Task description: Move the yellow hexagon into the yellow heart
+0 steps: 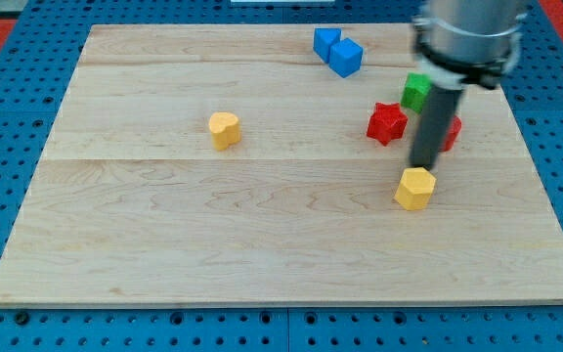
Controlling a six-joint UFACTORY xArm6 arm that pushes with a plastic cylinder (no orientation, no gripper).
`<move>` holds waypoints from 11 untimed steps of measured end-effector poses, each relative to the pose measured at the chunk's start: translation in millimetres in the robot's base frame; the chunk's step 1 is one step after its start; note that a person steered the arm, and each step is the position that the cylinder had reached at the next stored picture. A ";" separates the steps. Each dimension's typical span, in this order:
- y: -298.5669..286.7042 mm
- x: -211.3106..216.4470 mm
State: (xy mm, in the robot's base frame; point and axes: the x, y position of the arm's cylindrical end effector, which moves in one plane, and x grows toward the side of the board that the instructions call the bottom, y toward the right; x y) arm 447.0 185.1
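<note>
The yellow hexagon [415,188] lies on the wooden board at the view's right, below centre. The yellow heart [225,129] lies left of centre, far from the hexagon. My tip [423,167] stands right at the hexagon's top edge, touching or nearly touching it. The rod rises from there to the arm's grey body at the view's top right.
A red star [387,123] sits just left of the rod. A red block [450,132] is partly hidden behind the rod. A green block [416,91] lies above them. Two blue blocks [338,51] lie near the board's top edge. The wooden board [262,235] rests on a blue perforated base.
</note>
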 end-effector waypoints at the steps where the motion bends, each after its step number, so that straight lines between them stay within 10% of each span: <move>1: 18.4 18.3; 7: -270.3 39.3; 11: -134.4 -15.5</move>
